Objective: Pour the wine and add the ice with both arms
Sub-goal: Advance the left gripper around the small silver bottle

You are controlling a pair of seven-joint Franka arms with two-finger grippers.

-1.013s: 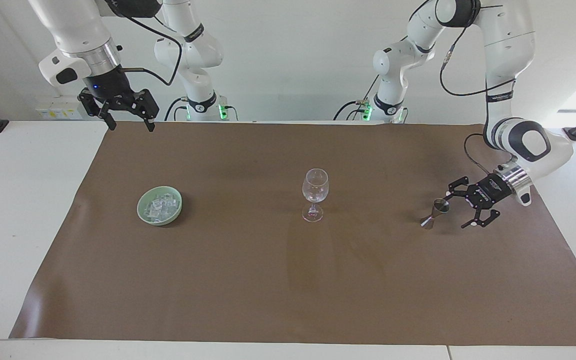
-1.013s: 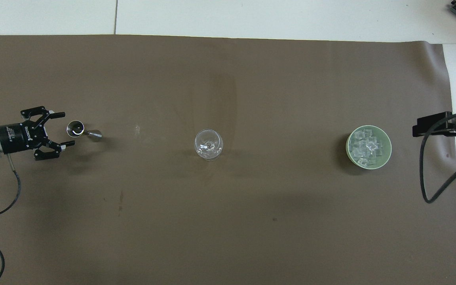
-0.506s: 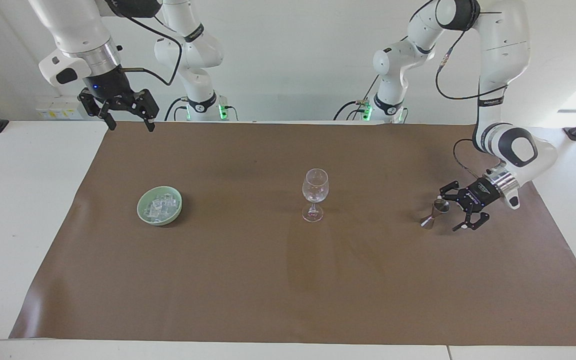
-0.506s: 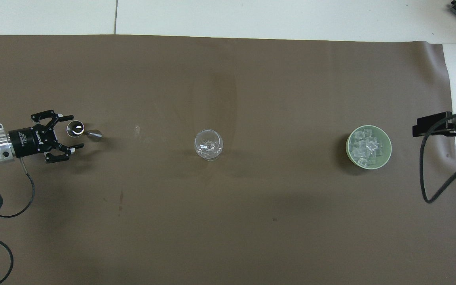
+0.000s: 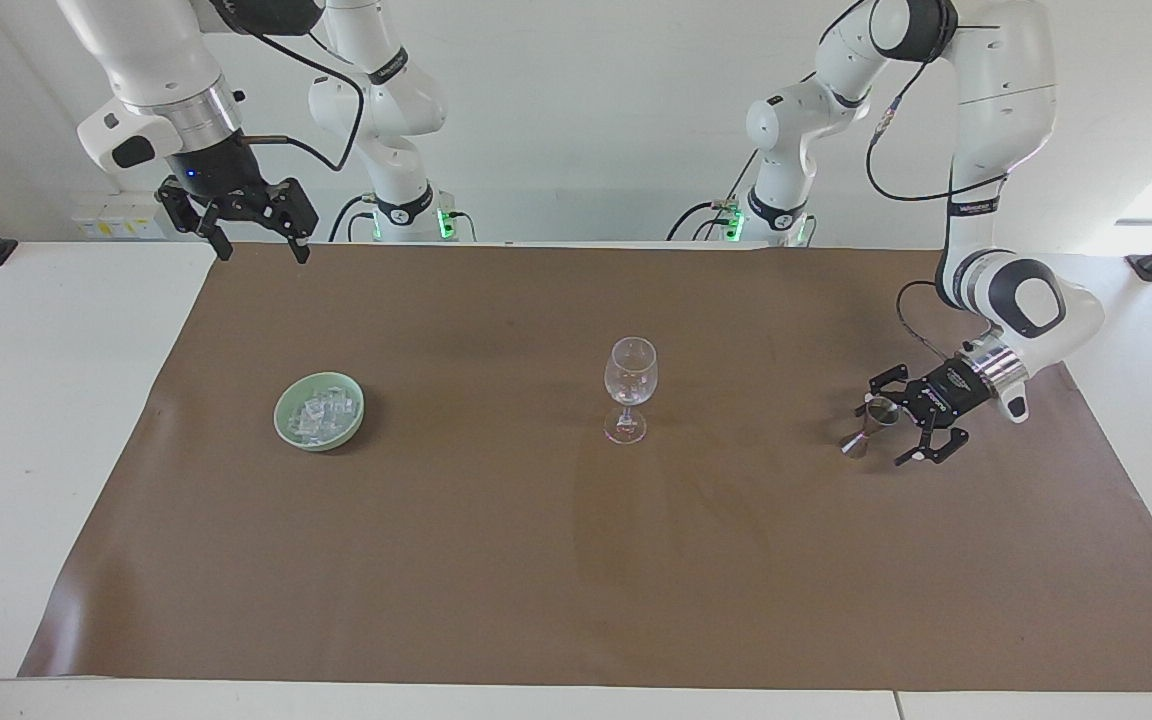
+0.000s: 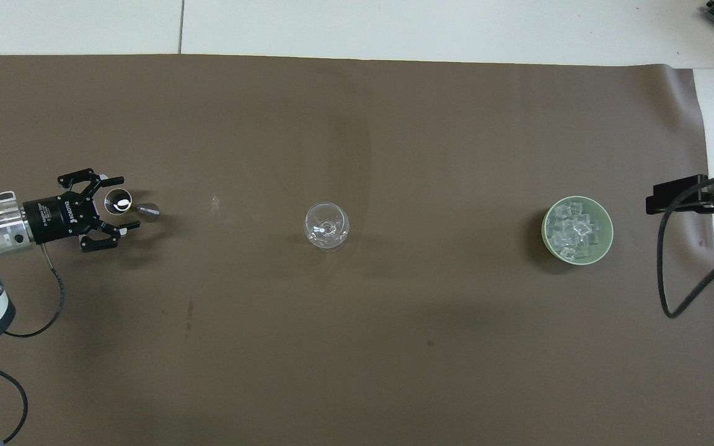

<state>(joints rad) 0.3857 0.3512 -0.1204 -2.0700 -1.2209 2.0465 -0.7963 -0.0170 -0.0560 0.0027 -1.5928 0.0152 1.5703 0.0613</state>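
Note:
A clear stemmed glass [image 5: 630, 375] [image 6: 327, 226] stands upright mid-mat. The ice [image 5: 319, 412] [image 6: 574, 232] fills a pale green bowl [image 5: 282, 416] [image 6: 545, 230] toward the right arm's end. A small steel jigger [image 5: 866, 425] [image 6: 119, 201] stands toward the left arm's end. My left gripper [image 5: 881, 432] [image 6: 127, 203] lies low and slanted downward, open, with a finger on each side of the jigger's cup and a gap to it. My right gripper [image 5: 254, 240] hangs open, high over the mat's right-hand end. I cannot tell whether the jigger holds wine.
A brown mat [image 5: 576, 580] [image 6: 357, 347] covers most of the white table [image 5: 46, 420]. A black part of the right wrist and its cable [image 6: 695, 195] hang beside the bowl in the overhead view. A faint stain marks the mat near the glass.
My left gripper has slid toward the jigger, from beside it to having its open fingers around the cup. The right arm, glass and bowl have not moved.

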